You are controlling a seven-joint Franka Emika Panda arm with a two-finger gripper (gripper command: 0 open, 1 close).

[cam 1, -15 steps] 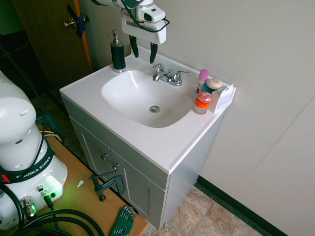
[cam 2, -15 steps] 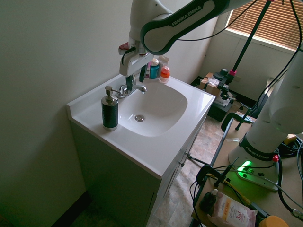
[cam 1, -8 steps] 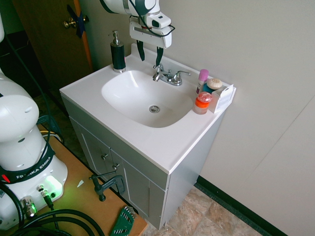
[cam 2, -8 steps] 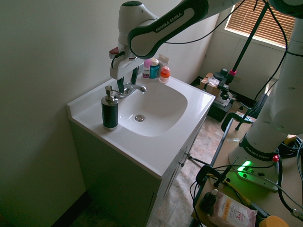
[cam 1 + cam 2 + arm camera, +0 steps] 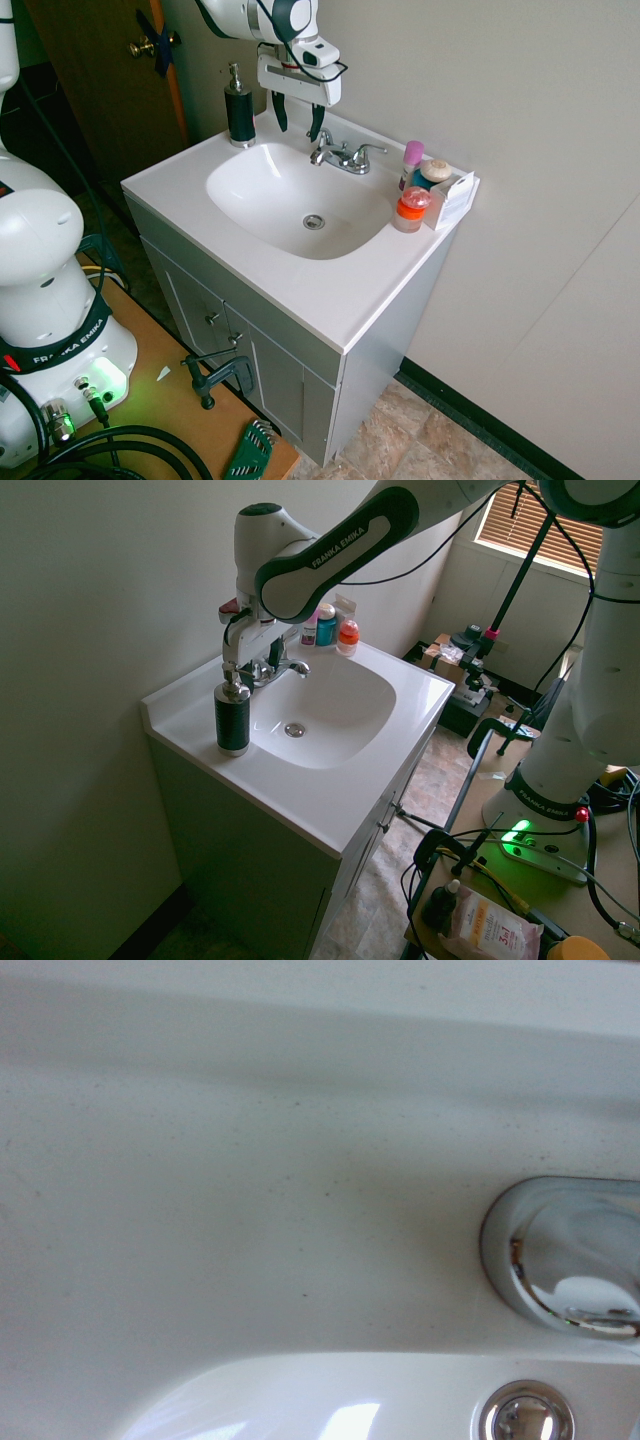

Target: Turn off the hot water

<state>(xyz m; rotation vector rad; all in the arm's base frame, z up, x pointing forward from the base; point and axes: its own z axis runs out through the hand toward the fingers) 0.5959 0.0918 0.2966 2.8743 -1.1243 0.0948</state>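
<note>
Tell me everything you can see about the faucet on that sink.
The faucet is shiny chrome, mounted on the white sink deck behind the basin, near the wall. It has a short curved spout reaching over the basin, a small hot water lever on one side and a matching lever on the other. No water stream shows. The tool hangs open beside the hot lever, not clearly touching it.

A grey vanity cabinet stands against pale walls on a tiled floor, near a blinded window.
</note>
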